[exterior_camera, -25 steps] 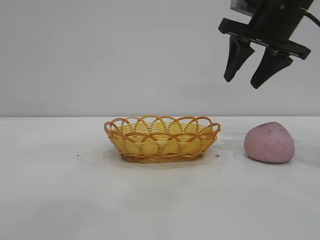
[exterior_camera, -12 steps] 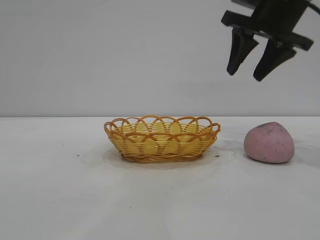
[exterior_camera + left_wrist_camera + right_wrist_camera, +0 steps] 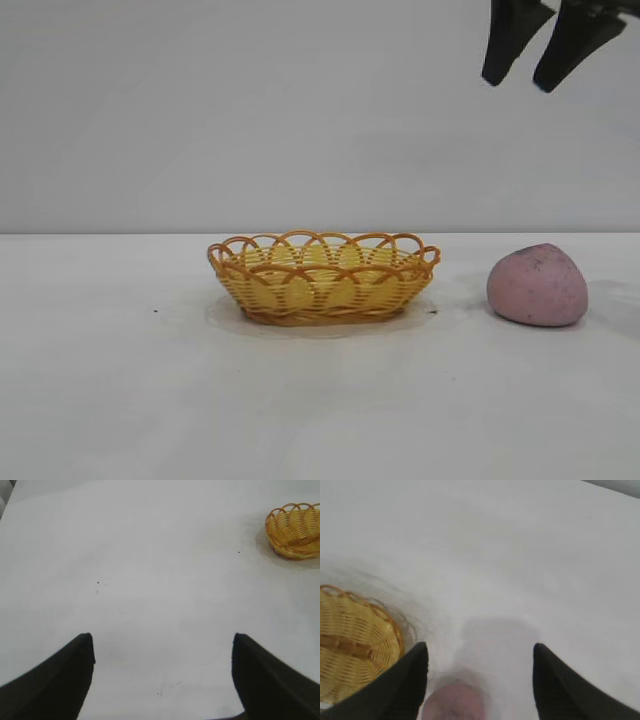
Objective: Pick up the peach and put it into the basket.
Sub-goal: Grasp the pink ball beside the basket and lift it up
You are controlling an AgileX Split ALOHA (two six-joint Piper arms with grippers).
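Risen since a second ago: right gripper (image 3: 541, 55), then hanging well inside the exterior view with its whole black finger mount showing, now lifted so far that only the two dark fingertips (image 3: 504, 50) poke down from the top edge; drifted slightly toward the right side of that view as well; fingers spread and empty, nothing between them. Unmoved through all of it: peach (image 3: 538, 285), sitting on the white table (image 3: 120, 400) to the right of the basket (image 3: 323, 278), apart from it and not touching; basket empty of any peach, only its own yellow weave showing inside. Seen from the right wrist: peach (image 3: 454, 700) low between the two dark fingers, blurred, with a slice of the basket rim off to one side, so roughly lined up over the fruit but far above it. Left gripper (image 3: 162, 675) out of the exterior view; from its own wrist, fingers wide apart over bare table, grasping nothing, basket far off at the corner; idle by the look of it. For the task: nothing picked up yet; climbing away from the peach rather than closing on it, so probably a repositioning before the descent; still needed, a drop straight down around the peach, a squeeze, and a carry across to the basket.
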